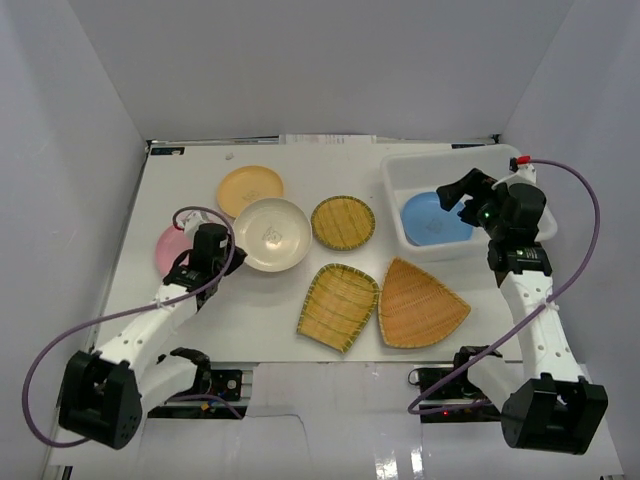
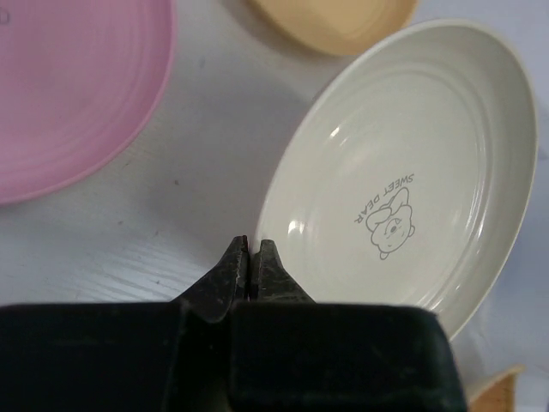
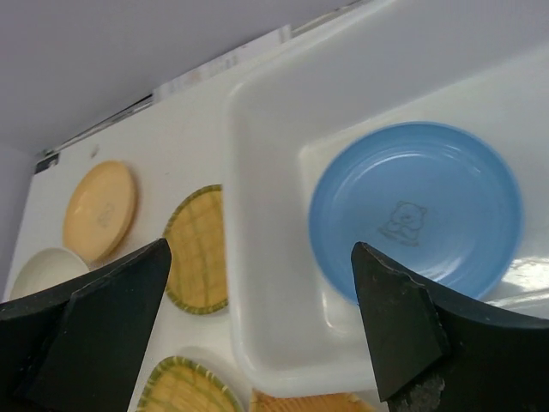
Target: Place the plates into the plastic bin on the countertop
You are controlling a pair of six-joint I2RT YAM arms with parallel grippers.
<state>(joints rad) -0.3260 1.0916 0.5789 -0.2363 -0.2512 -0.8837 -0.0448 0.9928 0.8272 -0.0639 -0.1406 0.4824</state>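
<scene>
Black fingers of the left gripper (image 2: 249, 257), bottom centre of its wrist view, are closed on the rim of the round cream plate (image 2: 403, 172). The right gripper (image 3: 259, 247) hangs spread wide and empty over the translucent white plastic bin (image 3: 257, 335), where the round blue plate (image 3: 416, 210) lies flat. Judged step: one plate binned, five on the white countertop (image 1: 260, 300), the cream one held up, and next the left gripper must carry it towards the bin; the overhead view also shows those fingers, at the cream rim.

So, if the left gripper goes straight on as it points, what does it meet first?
Probably the bare countertop; its shut fingers already hold the rim of the cream plate, depth unclear.
</scene>
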